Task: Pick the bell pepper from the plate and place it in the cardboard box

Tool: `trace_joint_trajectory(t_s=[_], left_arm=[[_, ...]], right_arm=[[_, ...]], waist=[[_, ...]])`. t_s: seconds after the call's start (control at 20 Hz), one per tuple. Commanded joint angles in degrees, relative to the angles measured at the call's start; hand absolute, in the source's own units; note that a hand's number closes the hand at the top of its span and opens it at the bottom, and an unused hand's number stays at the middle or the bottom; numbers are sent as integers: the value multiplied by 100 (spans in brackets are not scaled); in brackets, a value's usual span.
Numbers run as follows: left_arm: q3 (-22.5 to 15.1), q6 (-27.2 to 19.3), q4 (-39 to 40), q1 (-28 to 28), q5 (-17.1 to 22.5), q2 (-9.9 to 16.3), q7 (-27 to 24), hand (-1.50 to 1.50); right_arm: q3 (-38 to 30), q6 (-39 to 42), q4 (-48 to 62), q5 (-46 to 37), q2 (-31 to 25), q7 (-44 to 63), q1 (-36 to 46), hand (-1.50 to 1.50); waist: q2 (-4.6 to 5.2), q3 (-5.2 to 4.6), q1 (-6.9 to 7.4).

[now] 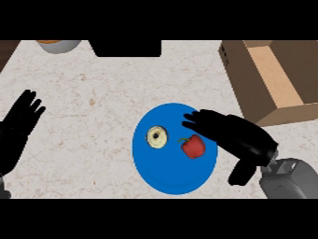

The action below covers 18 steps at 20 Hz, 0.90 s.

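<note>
The right hand (233, 133) hangs over the right edge of the blue plate (168, 179), fingers stretched out and holding nothing. The red pepper (193, 146) lies on the plate just to the left of its palm and slightly nearer the robot than its fingertips, so close that the two may touch. The pepper's long axis runs roughly toward and away from the robot, stem end pointing up-left. A pale round slice (157, 137) sits further left of it. The cardboard box (278, 79) stands beyond the hand, to its right. The left hand (13, 133) rests open, well apart, so the right is plainly nearer.
</note>
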<state>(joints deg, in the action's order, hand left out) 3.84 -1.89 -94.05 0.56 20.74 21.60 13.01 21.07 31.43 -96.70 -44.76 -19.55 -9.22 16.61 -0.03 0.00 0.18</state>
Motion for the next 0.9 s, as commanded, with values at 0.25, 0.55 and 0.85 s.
trace_joint_trajectory(t_s=[0.25, 0.55, 0.85], left_arm=[[213, 192, -217, -158, -286, -351, 59, 0], [336, 132, -209, 141, -335, -406, 427, 0], [496, 580, 321, 170, -480, -438, 29, 0]], right_arm=[[-101, 345, -173, -612, 314, 96, -75, -150], [231, 103, 309, -1189, 898, 423, 63, -150], [154, -17, 390, -1523, 783, 149, -140, -150]], waist=[[-2, 0, -4], [1, 0, 3], [3, 0, -10]])
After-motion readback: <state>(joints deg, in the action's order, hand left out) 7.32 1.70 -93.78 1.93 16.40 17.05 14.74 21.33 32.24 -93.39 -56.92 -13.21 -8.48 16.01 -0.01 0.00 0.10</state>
